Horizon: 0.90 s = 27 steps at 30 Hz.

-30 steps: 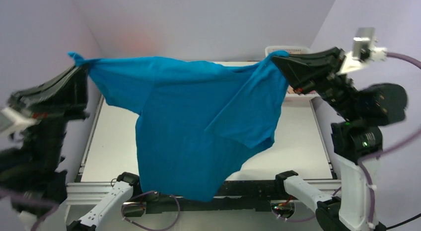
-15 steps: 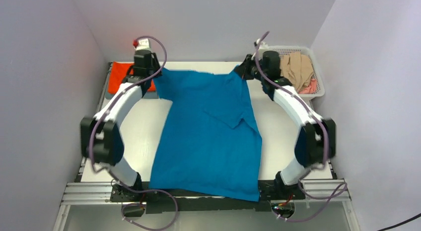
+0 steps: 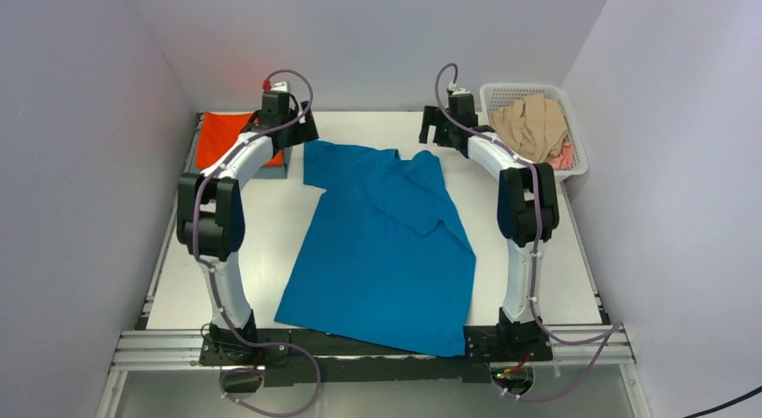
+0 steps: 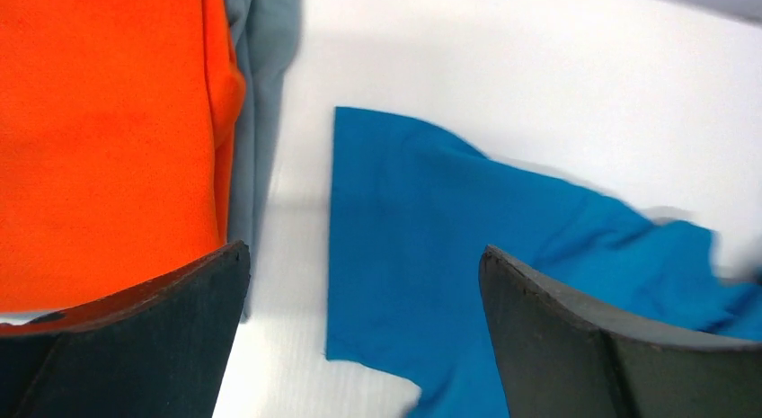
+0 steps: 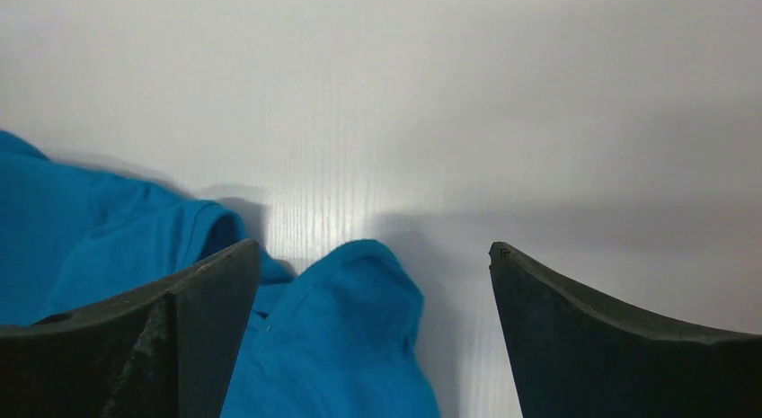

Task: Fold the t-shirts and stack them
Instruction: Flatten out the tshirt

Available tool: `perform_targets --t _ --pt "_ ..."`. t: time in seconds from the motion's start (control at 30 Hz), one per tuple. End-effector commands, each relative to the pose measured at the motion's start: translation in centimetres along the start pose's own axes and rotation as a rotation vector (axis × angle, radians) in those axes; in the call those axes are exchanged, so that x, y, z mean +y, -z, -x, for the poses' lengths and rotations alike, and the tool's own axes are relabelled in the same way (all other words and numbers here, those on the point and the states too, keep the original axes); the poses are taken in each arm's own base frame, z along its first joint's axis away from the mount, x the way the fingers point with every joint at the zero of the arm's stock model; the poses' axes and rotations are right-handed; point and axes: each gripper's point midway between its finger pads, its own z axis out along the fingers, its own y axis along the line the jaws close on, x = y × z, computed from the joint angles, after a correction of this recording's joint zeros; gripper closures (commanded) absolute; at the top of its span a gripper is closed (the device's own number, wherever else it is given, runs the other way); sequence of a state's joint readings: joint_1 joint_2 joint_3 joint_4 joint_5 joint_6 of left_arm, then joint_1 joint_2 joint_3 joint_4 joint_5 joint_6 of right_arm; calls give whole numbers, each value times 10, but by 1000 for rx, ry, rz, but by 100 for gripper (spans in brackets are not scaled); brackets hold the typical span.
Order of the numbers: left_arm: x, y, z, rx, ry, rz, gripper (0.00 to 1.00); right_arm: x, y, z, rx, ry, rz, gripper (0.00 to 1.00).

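A teal-blue t-shirt (image 3: 386, 256) lies spread on the white table (image 3: 539, 247), hem toward the near edge, its right shoulder rumpled and folded inward. My left gripper (image 3: 301, 130) hovers open above the shirt's far left corner (image 4: 422, 229), nothing between its fingers. My right gripper (image 3: 432, 127) is open over the bunched far right corner (image 5: 359, 346), not holding it. An orange t-shirt (image 3: 220, 136) lies folded on a grey one (image 3: 272, 172) at the far left; both show in the left wrist view, orange (image 4: 108, 139) over grey (image 4: 265, 76).
A white lattice basket (image 3: 577, 170) stands at the far right corner with a beige shirt (image 3: 530, 121) and a pink one (image 3: 562, 155) inside. Walls close in the table on the left, back and right.
Both grippers held the teal shirt stretched in the air, carried it back and laid it down, then opened and let go. The shirt now rests flat on the table.
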<state>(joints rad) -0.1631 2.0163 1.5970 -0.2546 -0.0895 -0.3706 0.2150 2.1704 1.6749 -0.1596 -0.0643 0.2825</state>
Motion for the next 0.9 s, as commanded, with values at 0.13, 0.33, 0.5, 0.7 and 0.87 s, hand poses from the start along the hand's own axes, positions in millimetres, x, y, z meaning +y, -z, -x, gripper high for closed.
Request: perform_targets --t 0.13,0.33,0.5,0.7,0.87 --pt "-75 114 -28 16 57 -266 1 51 94 27 -90 71 84 0" --pt "-103 172 -167 254 67 -424 1 102 94 -38 78 134 278 0" --pt "-103 205 -252 414 100 -523 1 109 61 -55 161 113 294 0" --pt "-77 194 -308 519 118 -420 1 101 13 -63 183 114 244 0" --pt "-48 156 -313 584 149 -234 1 62 1 -79 202 74 120 0"
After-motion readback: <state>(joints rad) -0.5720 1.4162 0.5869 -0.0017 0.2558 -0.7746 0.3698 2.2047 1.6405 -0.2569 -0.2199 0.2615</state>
